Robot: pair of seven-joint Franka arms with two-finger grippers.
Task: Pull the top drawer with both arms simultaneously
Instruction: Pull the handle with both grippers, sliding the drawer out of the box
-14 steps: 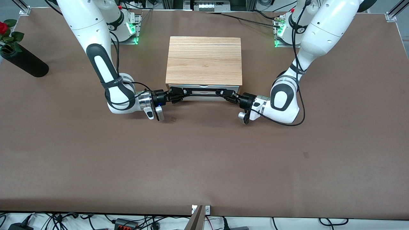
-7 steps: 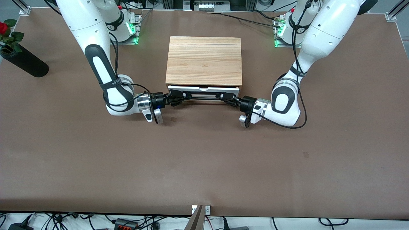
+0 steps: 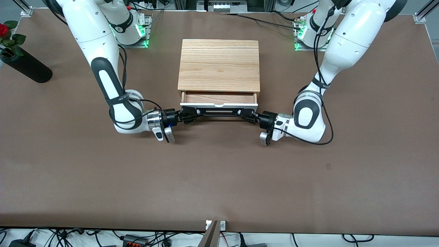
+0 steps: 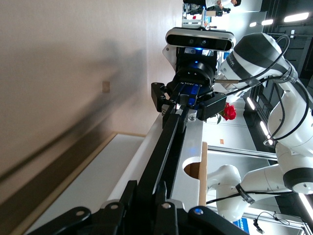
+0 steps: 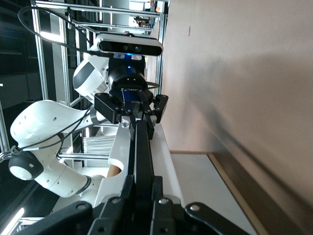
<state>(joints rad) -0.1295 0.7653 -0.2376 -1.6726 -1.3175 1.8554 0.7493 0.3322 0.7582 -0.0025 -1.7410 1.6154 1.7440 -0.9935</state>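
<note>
The top drawer (image 3: 218, 98) of the light wooden box (image 3: 218, 65) stands partly out; its reddish-brown inside shows above its white front panel (image 3: 219, 104). Its long black bar handle (image 3: 219, 110) runs across the front. My right gripper (image 3: 190, 112) is shut on the handle's end toward the right arm's side, my left gripper (image 3: 246, 113) on the other end. In the left wrist view my left gripper (image 4: 146, 193) clamps the bar (image 4: 168, 142). In the right wrist view my right gripper (image 5: 142, 188) clamps the bar (image 5: 142, 147). Each wrist view shows the other gripper farther along the bar.
A black vase with a red rose (image 3: 20, 61) lies at the table's edge on the right arm's end. The brown table (image 3: 219, 178) stretches wide toward the front camera.
Both grippers have moved toward the front camera with the handle. The top drawer has slid out of the box and its wooden inside now shows.
</note>
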